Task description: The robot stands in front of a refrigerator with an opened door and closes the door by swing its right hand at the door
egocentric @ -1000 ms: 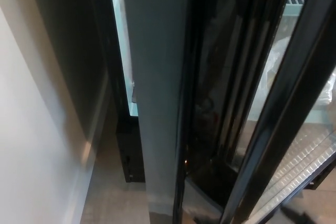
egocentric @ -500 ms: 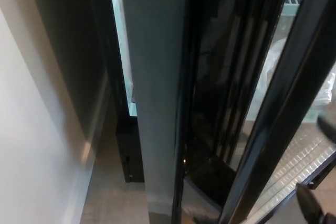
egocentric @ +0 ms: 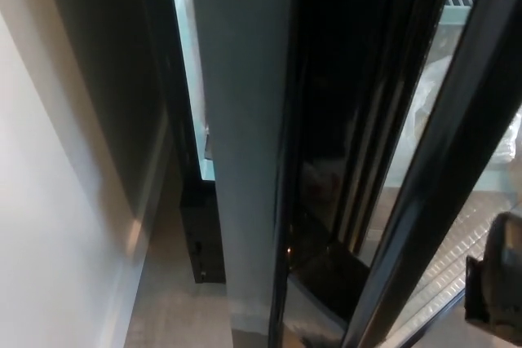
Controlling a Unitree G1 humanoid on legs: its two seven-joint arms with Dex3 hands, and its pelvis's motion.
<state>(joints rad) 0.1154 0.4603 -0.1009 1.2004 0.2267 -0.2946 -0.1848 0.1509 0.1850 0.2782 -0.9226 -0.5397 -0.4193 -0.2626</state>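
**Refrigerator door open, right hand entering at the lower right**

White wall (egocentric: pixel 49 201) fills the left of the head view, meeting a grey floor (egocentric: pixel 171 307) at its base. Beside it stands the refrigerator (egocentric: pixel 122 79), dark on its outer side, with a lit strip of interior visible along its front edge. The door (egocentric: pixel 245 160) stands open, its grey edge facing the camera and its black-framed glass panel running diagonally toward the right. Wire shelving (egocentric: pixel 481 234) shows through the glass. The right hand (egocentric: pixel 499 283) appears at the lower right corner, close to the door frame; it is cut off by the picture edge, so the state of its fingers cannot be determined. The left hand is not in view.

Risk assessment: a swing landing on the glass rather than the frame could load the pane. A glancing contact may leave the door partly open.
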